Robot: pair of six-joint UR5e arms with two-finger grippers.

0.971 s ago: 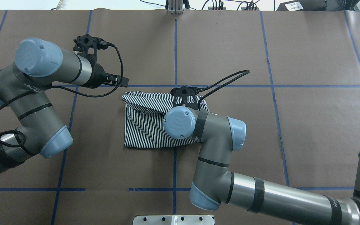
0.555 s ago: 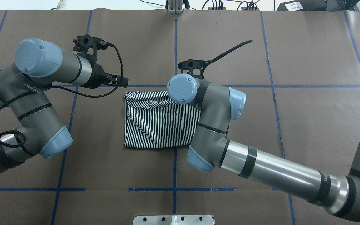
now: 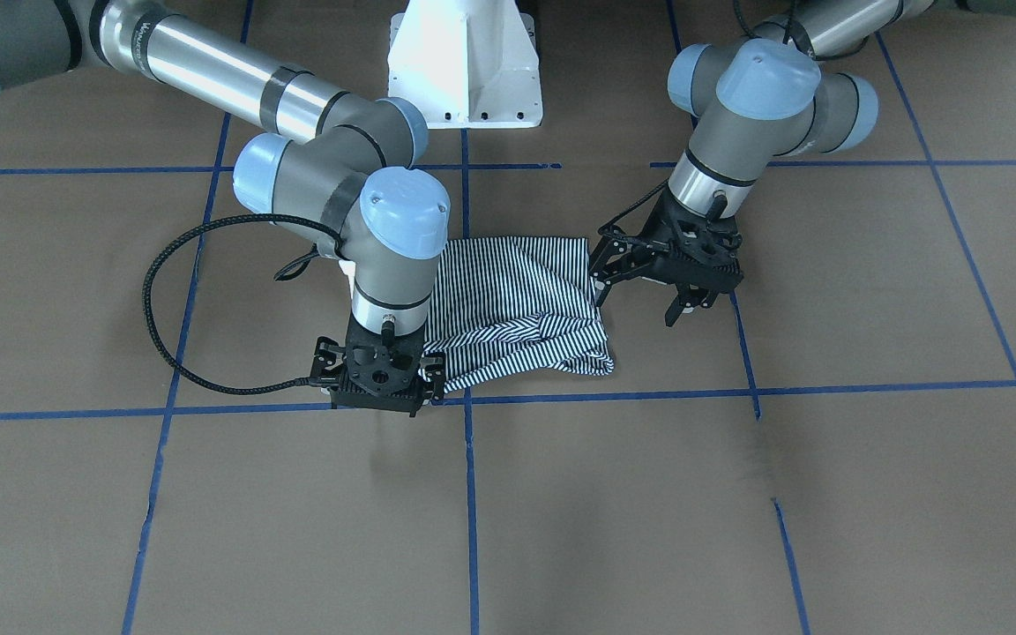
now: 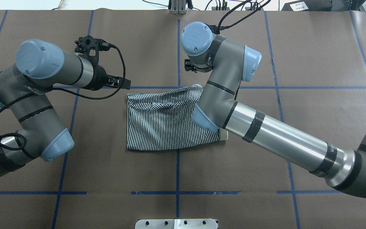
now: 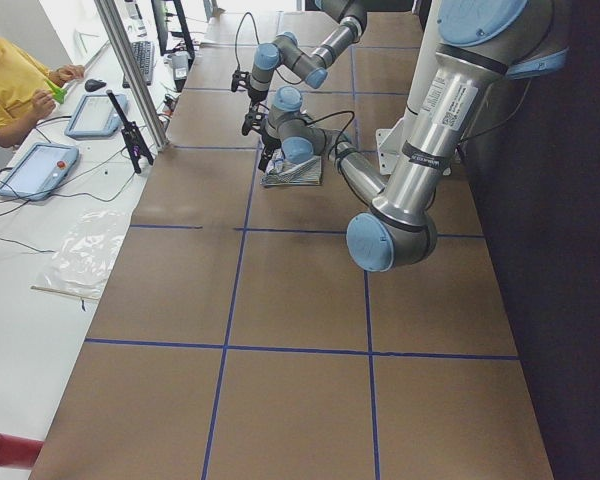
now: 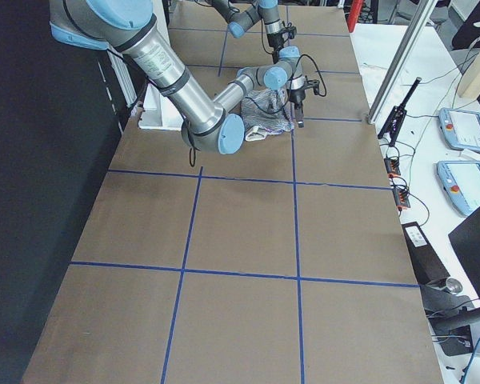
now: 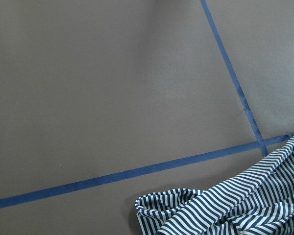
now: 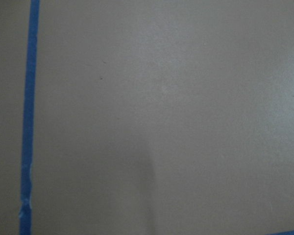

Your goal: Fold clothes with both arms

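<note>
A short-sleeved polo shirt [image 4: 164, 124] of thin navy-and-white stripes lies folded into a rough rectangle on the brown paper-covered table [image 4: 313, 54]. It sits in front of the white pedestal base [image 3: 464, 62], well away from the table's edges. The side facing the operators' edge is rumpled, and its right corner touches a crosswise blue tape line [image 4: 297, 87]. A small cream strip [image 4: 223, 135] peeks out at the corner nearest the robot on the right.

The silver-grey, blue-capped right arm [image 4: 278, 136] reaches across the right part of the cloth. The black two-fingered right gripper [image 3: 377, 379] points straight down at the tape line, and hangs above the table just past the striped edge. Its fingers are apart and not pinching the cloth (its wrist camera shows only bare paper and tape).

The matching left arm [image 4: 40, 79] bends in from the other side. The black left gripper [image 3: 640, 287] hangs above the table just beside the shirt's left edge, with its fingers spread and nothing between them. Its wrist camera shows a bunched striped corner low on the right.
</note>
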